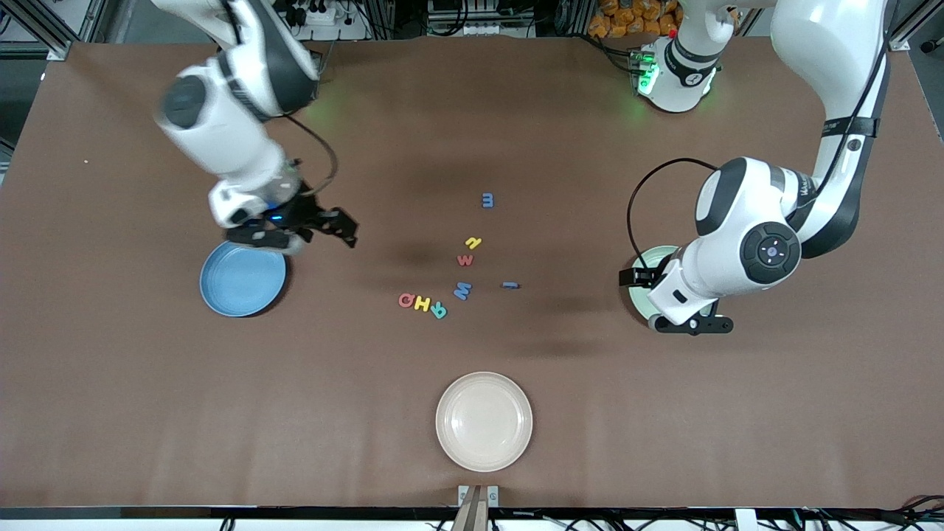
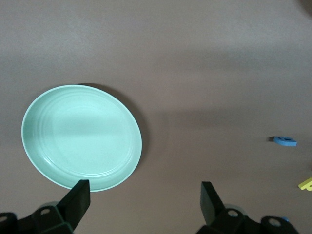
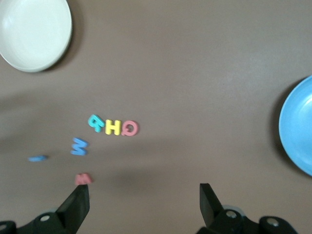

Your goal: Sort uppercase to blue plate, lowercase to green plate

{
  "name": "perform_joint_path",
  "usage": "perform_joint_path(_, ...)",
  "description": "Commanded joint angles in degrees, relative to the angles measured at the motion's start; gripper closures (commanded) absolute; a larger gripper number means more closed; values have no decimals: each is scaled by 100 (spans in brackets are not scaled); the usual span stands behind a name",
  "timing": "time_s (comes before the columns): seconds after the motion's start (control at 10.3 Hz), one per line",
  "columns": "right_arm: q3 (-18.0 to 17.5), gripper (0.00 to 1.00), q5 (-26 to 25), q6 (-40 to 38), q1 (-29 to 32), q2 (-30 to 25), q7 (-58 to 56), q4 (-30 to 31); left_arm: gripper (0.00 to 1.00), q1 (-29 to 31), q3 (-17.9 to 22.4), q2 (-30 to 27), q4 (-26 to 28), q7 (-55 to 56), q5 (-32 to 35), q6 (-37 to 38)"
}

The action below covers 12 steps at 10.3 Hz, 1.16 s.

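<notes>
The blue plate (image 1: 243,279) lies toward the right arm's end. My right gripper (image 1: 306,234) hovers open and empty over bare table beside it. The green plate (image 1: 649,265) is partly hidden under my left gripper (image 1: 667,306), which is open and empty. Red Q (image 1: 405,300), yellow H (image 1: 422,302), teal R (image 1: 439,310) and the larger blue W (image 1: 462,290) lie mid-table. Blue m (image 1: 487,200), yellow n (image 1: 473,242), red w (image 1: 465,259) and thin blue i (image 1: 510,285) lie beside them. The left wrist view shows the green plate (image 2: 82,136). The right wrist view shows the blue plate (image 3: 300,126), Q (image 3: 130,128) and H (image 3: 113,127).
A cream plate (image 1: 484,420) lies nearest the front camera, mid-table, and shows in the right wrist view (image 3: 34,31). Bare brown table lies between the letters and each coloured plate.
</notes>
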<state>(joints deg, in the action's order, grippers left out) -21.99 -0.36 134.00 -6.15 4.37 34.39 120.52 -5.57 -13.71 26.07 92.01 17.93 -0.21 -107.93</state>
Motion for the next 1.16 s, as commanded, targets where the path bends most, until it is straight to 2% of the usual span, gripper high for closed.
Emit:
perform_joint_path(0.0,-216,0,-1234,213,-237,493,-80,-134,0,161,0,-40,-17,44,-14,-26)
perform_joint_path(0.1,-339,0,-1412,353,-333,869,-178,-326,0,179,43,-40,-26,0,-14,-26)
perform_joint_path(0.29,-498,0,-2201,634,-483,1634,-450,-669,0,345,53,-5,-52,-27,99,-26)
perform_joint_path(0.39,-534,0,-2466,1010,-466,1933,-704,-705,0,372,44,-5,-52,-70,152,-26)
perform_joint_path(0.68,-525,2,-2495,1383,-256,2261,-1960,-706,0,451,53,3,-87,-71,162,-61)
perform_joint_path(0.78,-525,6,-2495,1383,-247,2305,-2180,-706,0,443,53,99,-87,-62,161,-157)
perform_joint_path(0.87,-525,10,-2513,1392,-212,2366,-2200,-714,0,434,53,187,-87,-53,161,-219)
perform_joint_path(1.07,-508,10,-2556,1672,-211,2594,-2244,-758,0,503,53,180,-96,17,144,-228)
